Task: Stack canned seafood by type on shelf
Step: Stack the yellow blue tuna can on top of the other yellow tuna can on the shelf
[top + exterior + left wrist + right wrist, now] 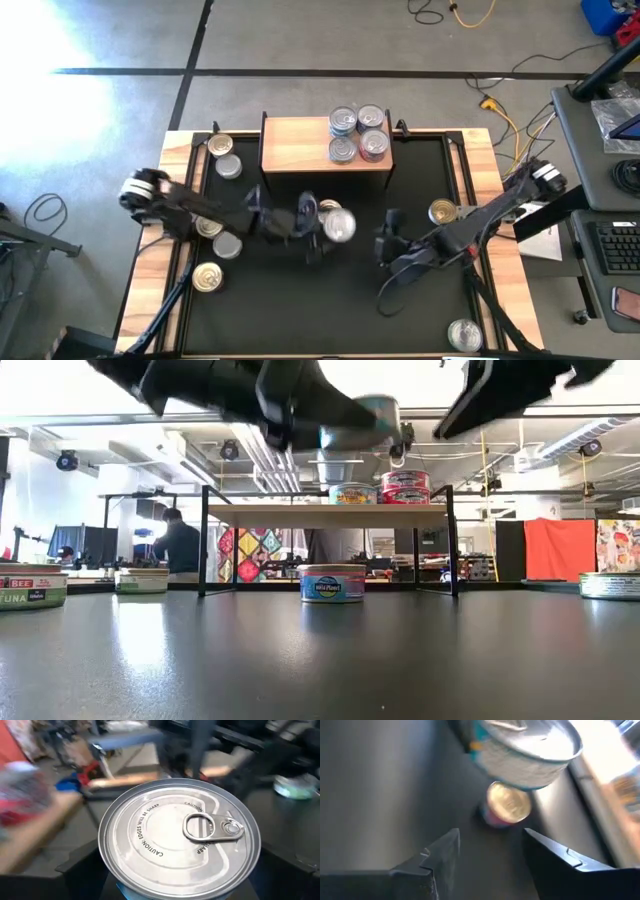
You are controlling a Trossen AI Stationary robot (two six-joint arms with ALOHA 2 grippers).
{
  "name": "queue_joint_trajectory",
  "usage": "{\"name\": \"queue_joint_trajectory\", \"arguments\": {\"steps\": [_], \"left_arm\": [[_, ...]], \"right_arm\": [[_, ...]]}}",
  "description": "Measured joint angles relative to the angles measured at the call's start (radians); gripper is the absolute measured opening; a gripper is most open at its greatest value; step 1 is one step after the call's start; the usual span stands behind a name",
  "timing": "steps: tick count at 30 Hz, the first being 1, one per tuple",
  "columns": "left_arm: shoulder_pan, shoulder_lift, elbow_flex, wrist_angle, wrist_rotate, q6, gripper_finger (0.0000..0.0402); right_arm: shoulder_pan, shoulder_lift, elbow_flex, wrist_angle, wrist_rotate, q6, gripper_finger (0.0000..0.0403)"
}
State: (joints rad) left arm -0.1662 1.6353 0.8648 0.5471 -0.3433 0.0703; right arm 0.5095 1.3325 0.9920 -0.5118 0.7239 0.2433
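The shelf [300, 148] stands at the table's far middle, with several canned seafood tins [357, 135] grouped on its right half. My left gripper [318, 228] reaches in from the left and is shut on a silver-lidded tin [180, 840], raised well above the table in front of the shelf. Below it a gold-lidded tin [507, 805] with a blue label [332, 582] stands on the black tabletop. To the right of the held tin, my right gripper [490, 852] hangs open above the table with nothing between its fingers. My left gripper pinches the tin's round side wall [107, 870] between its two fingers, one on each side of it. The fingers [82, 877] come nearly level from the table's left. The tin is lifted clear of the table and sits upright, pull-tab lid up.
More tins stand along the table's left side [229, 167], [207, 277] and at its right [444, 212], [465, 335]. The shelf's left half [290, 140] is bare wood. A person [180, 545] is in the room beyond the table.
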Motion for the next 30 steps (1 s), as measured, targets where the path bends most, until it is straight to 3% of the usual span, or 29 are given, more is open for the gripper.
{"name": "queue_joint_trajectory", "arguments": {"steps": [4, 8, 14, 20, 24, 27, 30], "left_arm": [[0.143, -0.105, 0.027, -0.125, 0.09, 0.001, 0.0378], [0.277, -0.124, 0.087, -0.242, 0.204, -0.014, 0.0378], [0.408, -0.06, 0.222, -0.4, 0.31, 0.047, 0.0378], [0.494, 0.037, 0.357, -0.462, 0.339, 0.079, 0.0378], [0.522, 0.106, 0.439, -0.539, 0.422, 0.095, 0.0378], [0.523, 0.142, 0.486, -0.581, 0.443, 0.133, 0.0378], [0.53, 0.157, 0.511, -0.617, 0.446, 0.166, 0.0378]], "right_arm": [[-0.028, -0.081, 0.0, 0.006, 0.027, -0.077, 0.0179], [-0.108, -0.135, -0.001, 0.035, -0.042, -0.178, 0.0123], [-0.352, -0.169, 0.057, 0.105, -0.16, -0.368, 0.0021], [-0.642, -0.116, 0.184, 0.125, -0.473, -0.469, 0.0013], [-0.779, -0.046, 0.262, 0.12, -0.662, -0.482, 0.0013], [-0.835, 0.0, 0.309, 0.092, -0.727, -0.497, 0.0012], [-0.853, 0.038, 0.356, 0.02, -0.728, -0.519, 0.0012]]}}
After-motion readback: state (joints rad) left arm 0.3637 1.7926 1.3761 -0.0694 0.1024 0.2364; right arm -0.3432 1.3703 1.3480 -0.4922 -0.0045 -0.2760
